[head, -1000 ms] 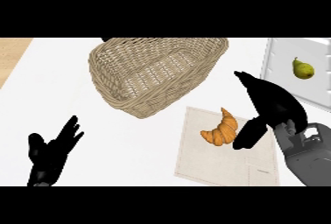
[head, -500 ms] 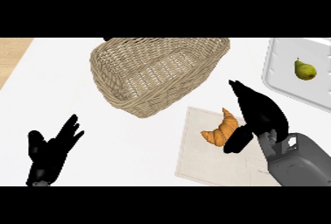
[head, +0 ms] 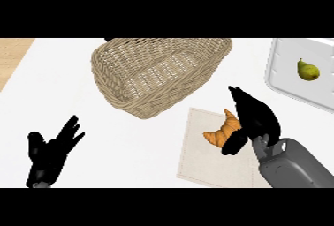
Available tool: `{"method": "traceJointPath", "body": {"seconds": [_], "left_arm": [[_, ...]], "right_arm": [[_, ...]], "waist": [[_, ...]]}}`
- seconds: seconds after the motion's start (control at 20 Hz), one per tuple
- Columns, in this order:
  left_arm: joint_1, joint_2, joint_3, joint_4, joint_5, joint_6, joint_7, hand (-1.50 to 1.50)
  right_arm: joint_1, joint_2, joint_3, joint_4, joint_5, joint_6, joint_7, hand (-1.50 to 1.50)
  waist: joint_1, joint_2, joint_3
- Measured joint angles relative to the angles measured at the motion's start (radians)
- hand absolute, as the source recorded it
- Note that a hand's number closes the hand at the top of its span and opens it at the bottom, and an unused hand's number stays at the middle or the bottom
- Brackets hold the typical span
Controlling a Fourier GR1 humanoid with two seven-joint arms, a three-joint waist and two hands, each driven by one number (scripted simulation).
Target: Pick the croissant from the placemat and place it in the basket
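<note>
Head view: we are counting one croissant (head: 220, 132), one placemat (head: 202, 163), one basket (head: 157, 75). Right hand (head: 257, 117) and left hand (head: 49, 152) are both showing released fingers (head: 238, 97).

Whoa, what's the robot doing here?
The robot's right hand is at the croissant, fingers along its right side and thumb by its lower end. The croissant lies on the placemat, not lifted yet. The basket it should go into sits just up and to the left. The left hand rests open at the lower left. A pear sits on a white tray at the right.
</note>
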State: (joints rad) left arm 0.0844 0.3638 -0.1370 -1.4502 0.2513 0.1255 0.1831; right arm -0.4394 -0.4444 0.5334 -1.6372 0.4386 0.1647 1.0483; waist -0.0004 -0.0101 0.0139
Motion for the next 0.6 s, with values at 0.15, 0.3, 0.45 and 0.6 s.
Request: {"method": "traceJointPath", "body": {"seconds": [0.15,0.3,0.45,0.6], "left_arm": [[0.004,-0.006,0.004,0.000,-0.004,-0.007,-0.010,0.00],[-0.001,-0.007,0.009,0.000,-0.007,-0.009,-0.001,0.00],[0.006,-0.019,0.007,-0.005,-0.018,-0.001,-0.010,0.00],[0.003,-0.015,0.009,-0.018,-0.016,-0.002,0.025,0.00]], "right_arm": [[0.012,0.020,-0.001,0.012,0.026,-0.003,-0.010,-1.50],[0.003,0.038,-0.009,0.064,0.039,0.004,-0.021,-1.50],[0.007,0.060,-0.006,0.089,0.045,0.015,-0.017,-1.50],[0.019,0.071,-0.008,0.127,0.052,0.020,-0.027,-1.50]], "waist": [[0.001,0.000,0.000],[0.003,0.001,0.000],[0.004,0.000,0.000],[0.004,0.001,-0.001]]}}
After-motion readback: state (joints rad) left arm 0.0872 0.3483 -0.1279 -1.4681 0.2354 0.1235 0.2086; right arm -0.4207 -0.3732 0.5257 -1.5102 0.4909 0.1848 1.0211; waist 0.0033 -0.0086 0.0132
